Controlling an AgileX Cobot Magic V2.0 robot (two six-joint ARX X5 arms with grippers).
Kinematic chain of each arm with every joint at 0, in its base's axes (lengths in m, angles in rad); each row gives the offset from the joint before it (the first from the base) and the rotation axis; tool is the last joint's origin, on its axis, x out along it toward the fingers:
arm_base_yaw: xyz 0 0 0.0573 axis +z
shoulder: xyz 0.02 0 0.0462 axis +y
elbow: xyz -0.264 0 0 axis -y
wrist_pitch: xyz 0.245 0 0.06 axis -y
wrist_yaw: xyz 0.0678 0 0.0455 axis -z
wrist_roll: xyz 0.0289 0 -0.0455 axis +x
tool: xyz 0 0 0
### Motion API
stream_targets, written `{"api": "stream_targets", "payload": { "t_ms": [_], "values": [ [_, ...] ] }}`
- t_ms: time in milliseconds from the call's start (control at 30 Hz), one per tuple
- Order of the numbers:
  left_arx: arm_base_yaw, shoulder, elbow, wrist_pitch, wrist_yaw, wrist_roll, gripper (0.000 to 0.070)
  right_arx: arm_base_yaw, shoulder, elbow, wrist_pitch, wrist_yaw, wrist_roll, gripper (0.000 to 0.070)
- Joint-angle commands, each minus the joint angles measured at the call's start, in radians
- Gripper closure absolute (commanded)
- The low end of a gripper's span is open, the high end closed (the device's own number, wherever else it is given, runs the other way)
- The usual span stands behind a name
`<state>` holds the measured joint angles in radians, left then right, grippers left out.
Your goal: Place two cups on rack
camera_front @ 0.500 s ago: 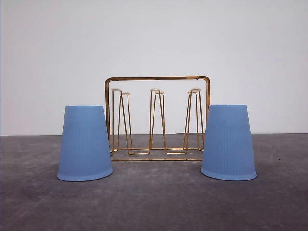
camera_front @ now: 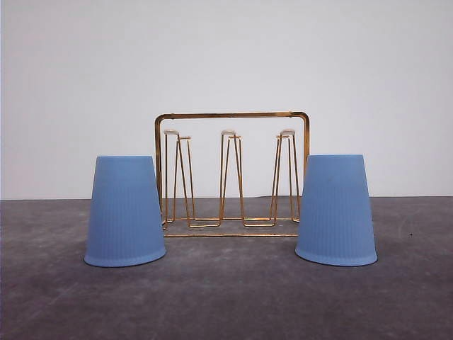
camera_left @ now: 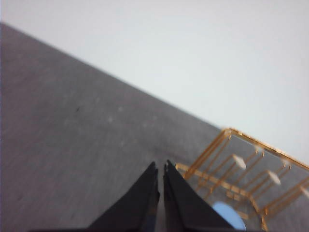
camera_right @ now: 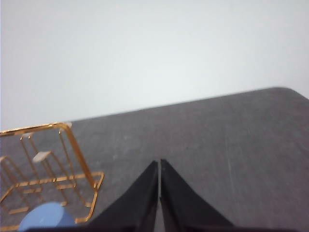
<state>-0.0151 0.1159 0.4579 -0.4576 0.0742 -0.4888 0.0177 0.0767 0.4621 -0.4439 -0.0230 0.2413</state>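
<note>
Front view: two cups, left cup (camera_front: 125, 212) & right cup (camera_front: 336, 210), stand rim-down on table (camera_front: 226, 297), flanking rack (camera_front: 232, 173), prongs bare. Left gripper (camera_left: 160, 170) & right gripper (camera_right: 159, 165) pinched closed, empty. Best: open wide first, grip each cup mid-body, lower straight onto prongs.

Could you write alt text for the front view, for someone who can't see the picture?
Two light blue ribbed cups, the left cup and the right cup, stand upside down on a dark grey table. Between and behind them is a gold wire rack with white-tipped upright prongs, all bare. A plain white wall fills the background.
</note>
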Motion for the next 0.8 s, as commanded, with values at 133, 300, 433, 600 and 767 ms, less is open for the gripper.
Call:
{"api": "stream_targets", "payload": {
  "t_ms": [133,300,433,600,767],
  "values": [
    [0.0,0.16,0.22,-0.311,0.048,0.097,0.0697,0.0,0.132,0.177,-0.251,-0.087,-0.018,0.0697],
    [0.0,0.301,0.301,-0.408,0.203,0.228,0.0697,0.0,0.24,0.207,-0.305,-0.239,-0.128,0.0697],
    [-0.02,0.387,0.325,-0.416,0.26,0.311,0.0697,0.034,0.28,0.207,-0.293,-0.257,-0.183,0.0696],
    [-0.149,0.437,0.327,-0.345,0.254,0.445,0.0667,0.129,0.283,0.207,-0.282,-0.193,-0.293,0.0696],
    [-0.277,0.475,0.327,-0.282,0.237,0.667,0.0538,0.186,0.283,0.207,-0.282,-0.172,-0.366,0.061]
  ]
}}
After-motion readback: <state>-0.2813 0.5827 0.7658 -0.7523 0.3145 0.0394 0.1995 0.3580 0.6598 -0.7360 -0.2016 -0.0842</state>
